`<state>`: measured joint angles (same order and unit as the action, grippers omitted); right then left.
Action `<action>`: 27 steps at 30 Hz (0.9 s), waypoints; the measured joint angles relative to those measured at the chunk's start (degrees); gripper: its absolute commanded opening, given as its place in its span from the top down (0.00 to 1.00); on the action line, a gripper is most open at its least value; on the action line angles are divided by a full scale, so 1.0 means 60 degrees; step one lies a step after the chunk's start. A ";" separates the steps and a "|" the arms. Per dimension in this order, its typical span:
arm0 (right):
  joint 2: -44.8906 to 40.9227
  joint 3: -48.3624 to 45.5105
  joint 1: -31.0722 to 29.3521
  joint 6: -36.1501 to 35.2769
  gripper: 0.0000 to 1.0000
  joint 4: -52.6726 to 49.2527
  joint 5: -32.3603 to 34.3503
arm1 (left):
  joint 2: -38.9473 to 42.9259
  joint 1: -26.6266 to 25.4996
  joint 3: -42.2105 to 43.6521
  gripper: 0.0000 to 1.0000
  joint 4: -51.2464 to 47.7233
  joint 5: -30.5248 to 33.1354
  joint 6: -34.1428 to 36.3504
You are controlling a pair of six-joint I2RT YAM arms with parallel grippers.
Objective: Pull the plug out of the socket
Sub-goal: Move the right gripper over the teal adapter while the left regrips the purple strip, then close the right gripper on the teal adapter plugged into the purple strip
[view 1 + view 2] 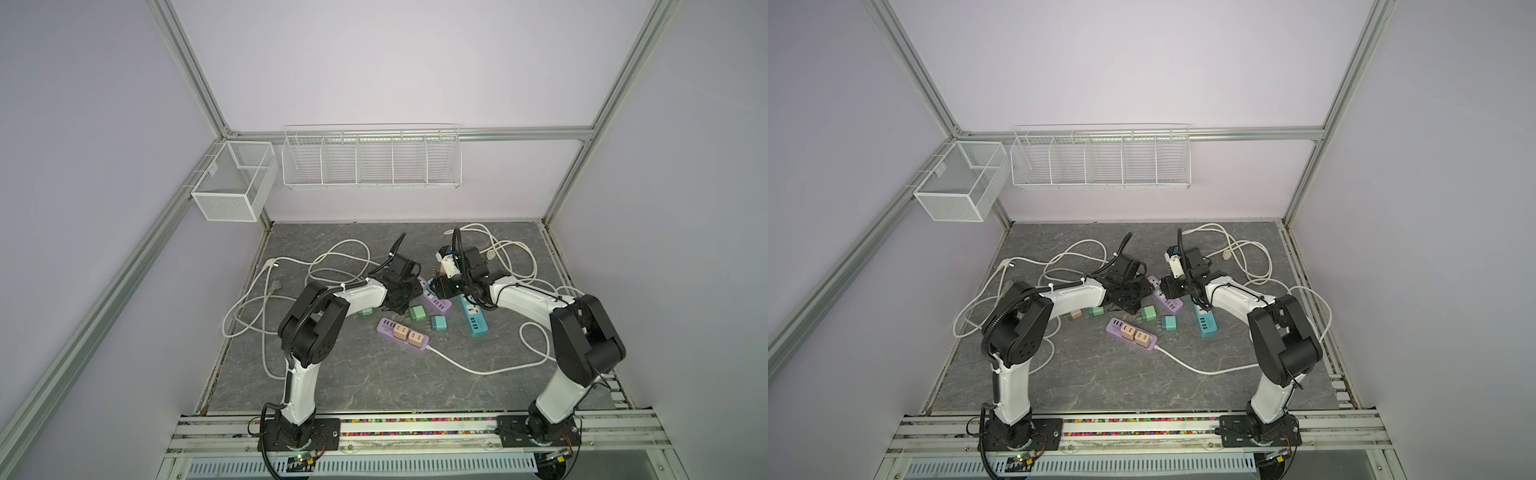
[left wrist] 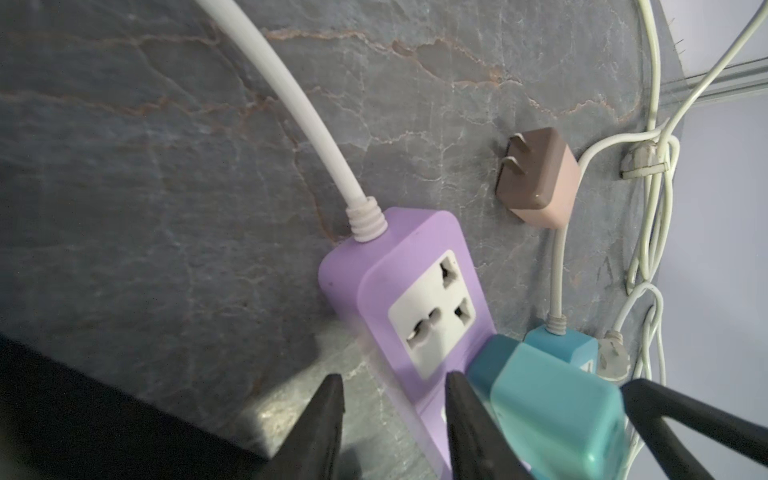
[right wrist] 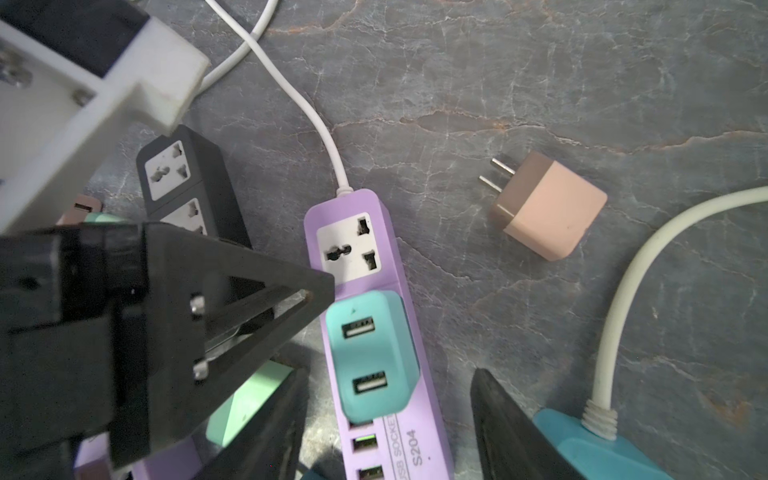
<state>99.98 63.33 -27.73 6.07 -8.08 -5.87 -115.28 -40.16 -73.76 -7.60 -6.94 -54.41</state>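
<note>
We list: table [image 3: 540, 62], grey; purple power strip [image 3: 422, 415], mid-table; right gripper [image 3: 388, 374], wide, straddling it; left gripper [image 2: 392, 376], narrow at its left edge, grip we cannot tell; teal USB charger [image 3: 370, 357], seated in strip. Hazard: unpinned strip lifts with charger.

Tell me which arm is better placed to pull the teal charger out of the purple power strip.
Right, most likely. The right gripper stands open astride the teal charger on the purple power strip. The left gripper sits beside the charger, at the strip's edge.
</note>
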 measured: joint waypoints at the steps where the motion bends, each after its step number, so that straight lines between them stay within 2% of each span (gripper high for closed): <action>1: 0.0066 0.0040 -0.0036 -0.0047 0.36 0.0007 0.0025 | -0.0011 0.0004 -0.0007 0.60 0.0000 -0.0015 -0.0004; 27: 0.0951 0.0765 -0.0528 -0.1056 0.51 -0.0474 0.0918 | -0.0036 0.0004 0.0222 0.65 0.0350 -0.0076 -0.0178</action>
<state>105.69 67.92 -30.89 -0.27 -10.92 -0.36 -115.50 -40.14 -72.42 -5.50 -7.40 -55.48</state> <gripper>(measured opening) 0.502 0.355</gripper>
